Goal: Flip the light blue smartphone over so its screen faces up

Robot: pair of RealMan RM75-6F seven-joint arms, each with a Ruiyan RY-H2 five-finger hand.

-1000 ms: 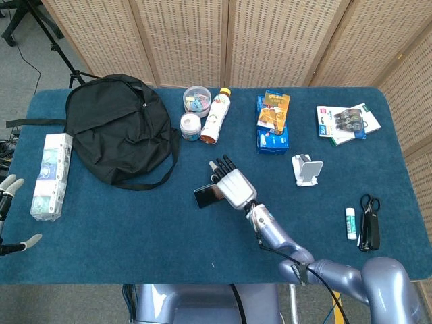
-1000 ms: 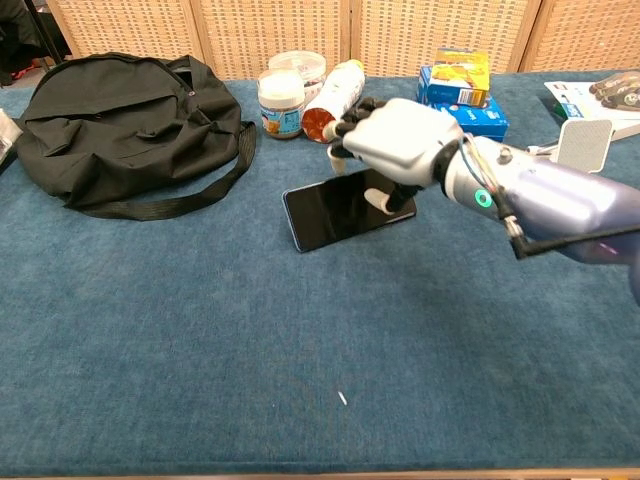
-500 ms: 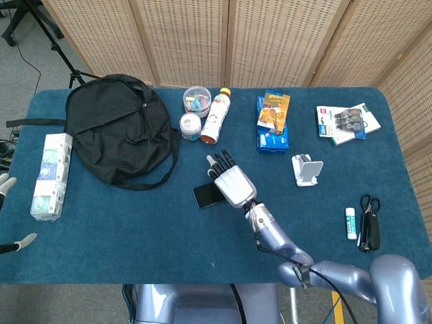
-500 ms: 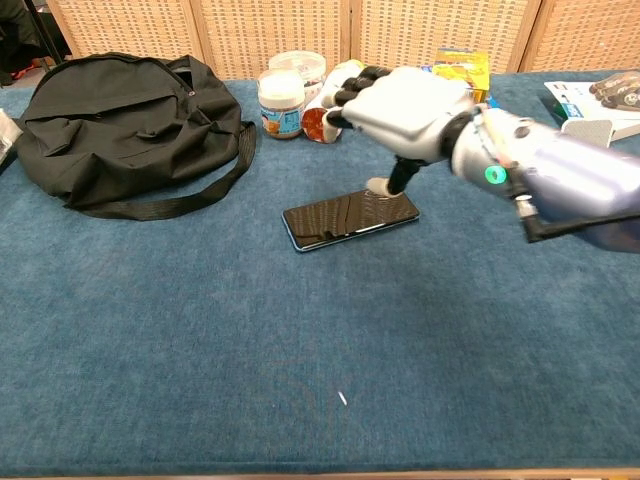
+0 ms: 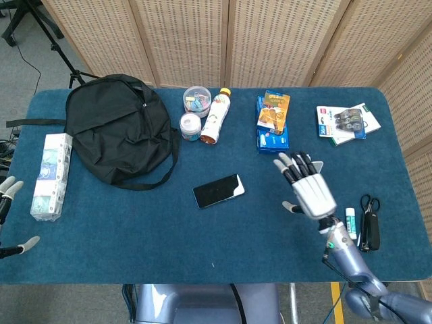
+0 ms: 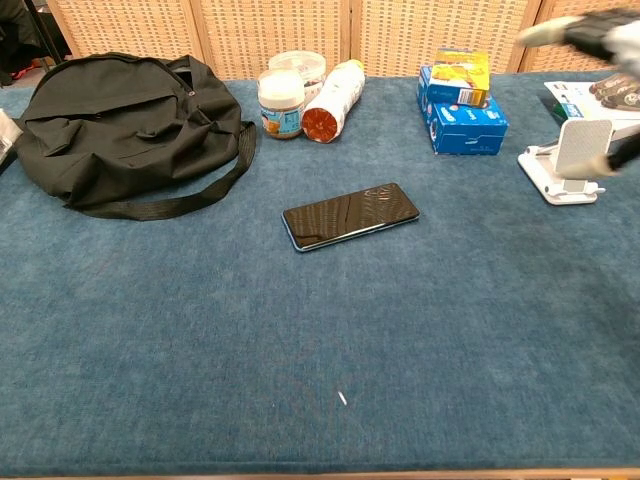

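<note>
In the head view, the right hand (image 5: pixel 311 191) is up in the air with its fingers spread wide and nothing in it, well off to the right of the smartphone (image 5: pixel 218 191). The smartphone is our landmark: it lies flat on the blue table (image 5: pixel 135 223) with its dark glass side up. The left hand (image 5: pixel 8 214) only peeks in far to the left of the smartphone at the edge of the picture, and you can tell it is spread open. A black backpack (image 5: pixel 118 129) sits up and to the left of the smartphone. Just above the smartphone are a lying bottle (image 5: pixel 214 116) and two small jars (image 5: pixel 193 113). A white phone stand (image 5: pixel 306 169) is to the right of the smartphone, partly behind the right hand. In the chest view, the smartphone (image 6: pixel 350 215) lies flat in the middle, dark and shiny on top, with a thin light blue edge showing. The right hand (image 6: pixel 600 40) is a blur far to the right of the smartphone, at the top corner. The phone stand (image 6: pixel 570 160) stands to the right of the smartphone, and blue boxes (image 6: pixel 460 100) sit beyond the smartphone on that side.
</note>
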